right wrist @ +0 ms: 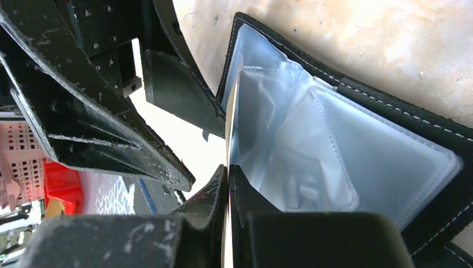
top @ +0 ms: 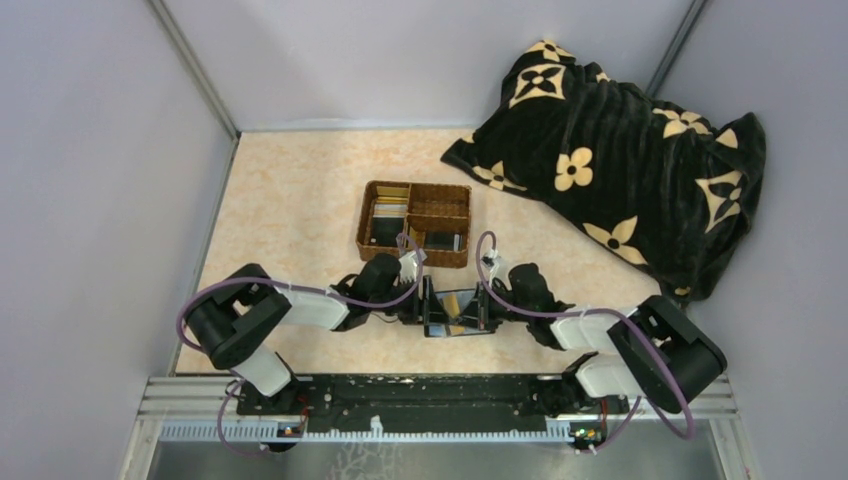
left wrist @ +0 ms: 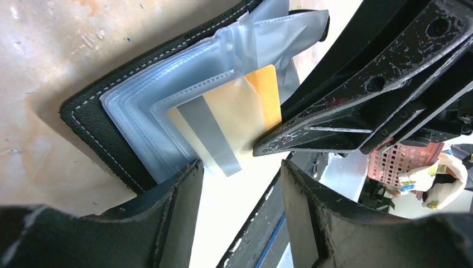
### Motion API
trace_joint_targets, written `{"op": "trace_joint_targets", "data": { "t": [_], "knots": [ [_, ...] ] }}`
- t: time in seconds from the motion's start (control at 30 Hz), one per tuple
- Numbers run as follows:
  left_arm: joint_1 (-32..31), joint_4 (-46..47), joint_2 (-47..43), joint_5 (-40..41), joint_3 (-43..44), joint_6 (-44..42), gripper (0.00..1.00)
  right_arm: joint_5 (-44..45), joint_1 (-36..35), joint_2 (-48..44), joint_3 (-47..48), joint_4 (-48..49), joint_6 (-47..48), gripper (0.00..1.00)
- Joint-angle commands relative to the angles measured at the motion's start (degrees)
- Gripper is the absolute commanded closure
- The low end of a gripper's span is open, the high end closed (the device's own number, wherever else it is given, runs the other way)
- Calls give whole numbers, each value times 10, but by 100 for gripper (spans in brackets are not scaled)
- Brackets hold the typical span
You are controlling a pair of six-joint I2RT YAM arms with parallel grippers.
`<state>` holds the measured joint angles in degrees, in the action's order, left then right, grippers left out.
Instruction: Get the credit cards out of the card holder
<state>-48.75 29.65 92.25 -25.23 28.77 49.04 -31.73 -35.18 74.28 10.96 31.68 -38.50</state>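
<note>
Right hand (right wrist: 228,187) clamped on the gold card (left wrist: 234,120) — partly out of the open holder (left wrist: 89,120). Left hand (left wrist: 240,170) apart, at the holder's edge.

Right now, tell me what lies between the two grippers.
The open holder, its gold card pinched by the right gripper. The top view shows the holder, the left wrist view the card.

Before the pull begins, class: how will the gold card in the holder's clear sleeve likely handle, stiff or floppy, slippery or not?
Probably stiff: the gold card looks straight-edged where the right gripper pinches it. Likely light, being thin. Its glossy face may slip, and the crumpled sleeve may drag along.
</note>
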Motion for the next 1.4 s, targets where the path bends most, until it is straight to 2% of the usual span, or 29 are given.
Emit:
{"op": "trace_joint_targets", "data": {
  "t": [0.0, 0.1, 0.17, 0.2, 0.27, 0.37, 0.8, 0.9, 1.0, 1.37],
  "knots": [
    [7, -25, 1, 49, -4, -18, 39, -14, -2, -19, 22, -30, 25, 95],
    [8, -21, 12, 45, -3, -17, 39, -10, 0, -22, 20, -31, 22, 81],
    [9, -14, 20, 39, -4, -13, 39, -7, 4, -27, 16, -31, 21, 79],
    [9, -10, 22, 37, -5, -11, 39, -6, 7, -30, 14, -31, 20, 81],
    [9, -8, 25, 35, -4, -11, 39, -5, 14, -36, 8, -32, 17, 93],
    [9, -8, 28, 35, -3, -13, 39, -4, 21, -45, 6, -39, 17, 98],
    [11, -4, 32, 30, -2, -13, 39, 24, 38, -87, 9, -101, 41, 91],
    [12, -4, 33, 29, -3, -13, 39, 24, 42, -91, 9, -107, 43, 93],
    [12, -4, 31, 29, -3, -14, 39, 27, 48, -95, 9, -114, 47, 100],
    [14, -11, 21, 31, -2, -18, 39, 57, 85, -153, 25, -199, 82, 100]
  ]
}}
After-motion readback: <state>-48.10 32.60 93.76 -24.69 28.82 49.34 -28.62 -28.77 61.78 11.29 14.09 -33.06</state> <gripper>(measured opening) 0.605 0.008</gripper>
